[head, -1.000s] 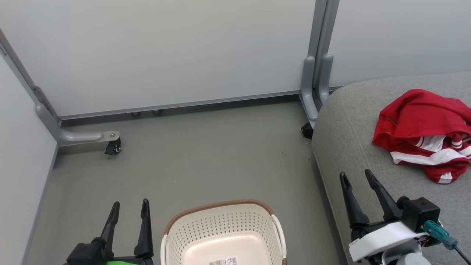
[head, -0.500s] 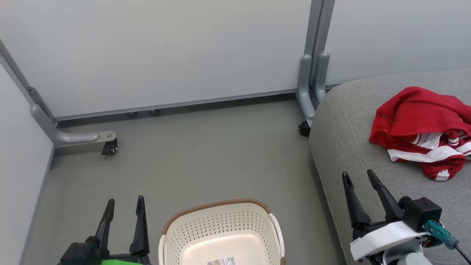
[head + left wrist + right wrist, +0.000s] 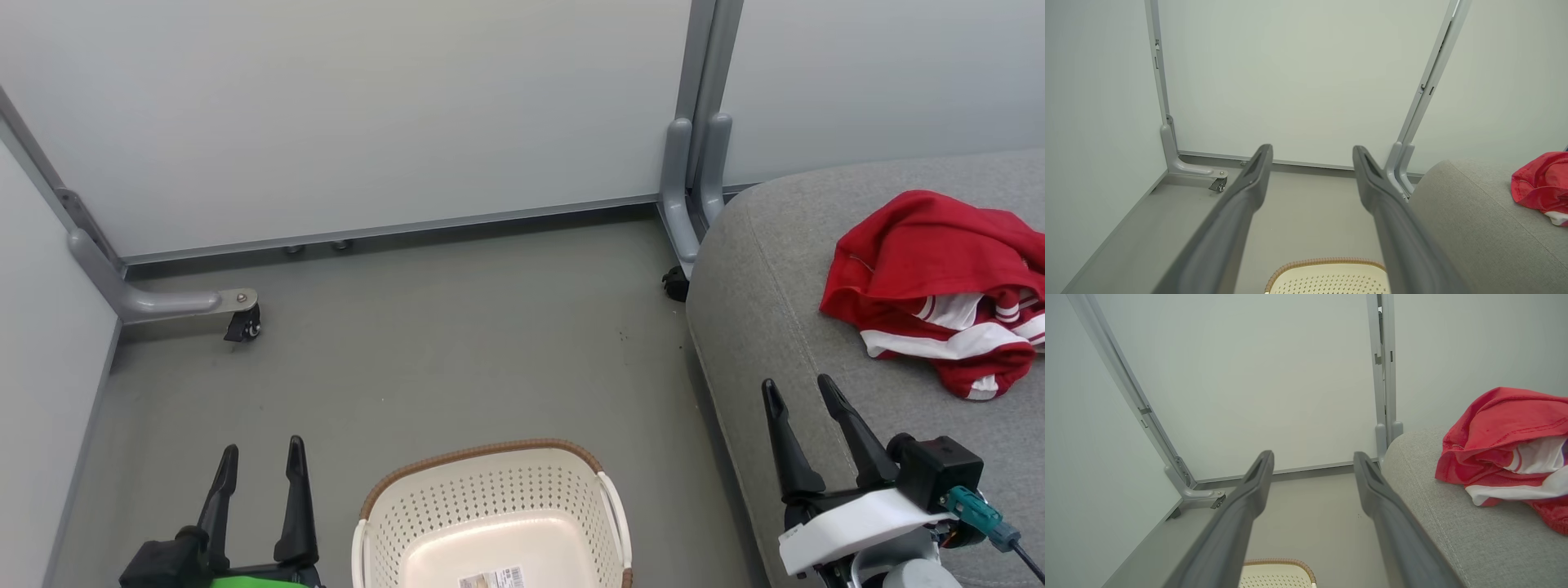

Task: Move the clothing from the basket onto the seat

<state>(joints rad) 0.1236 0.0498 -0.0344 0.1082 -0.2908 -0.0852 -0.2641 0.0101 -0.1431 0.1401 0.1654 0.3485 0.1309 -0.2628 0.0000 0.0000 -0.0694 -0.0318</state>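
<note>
The red clothing with white stripes lies crumpled on the light grey seat at the right; it also shows as clothing on the seat and as clothing on the seat. The cream basket with a brown rim stands on the floor at the bottom centre, nothing but a label inside. My left gripper stands open to the basket's left. My right gripper stands open over the seat near its left edge, nothing between its fingers.
Pale partition panels close off the back and left. Their grey metal feet with castors stand on the floor: one foot at the left, one foot beside the seat's corner. Grey floor lies between basket and panels.
The camera has shifted slightly, so the whole picture sits a little to the left. My left gripper has drawn back toward the lower left. The clothing and basket have not moved.
</note>
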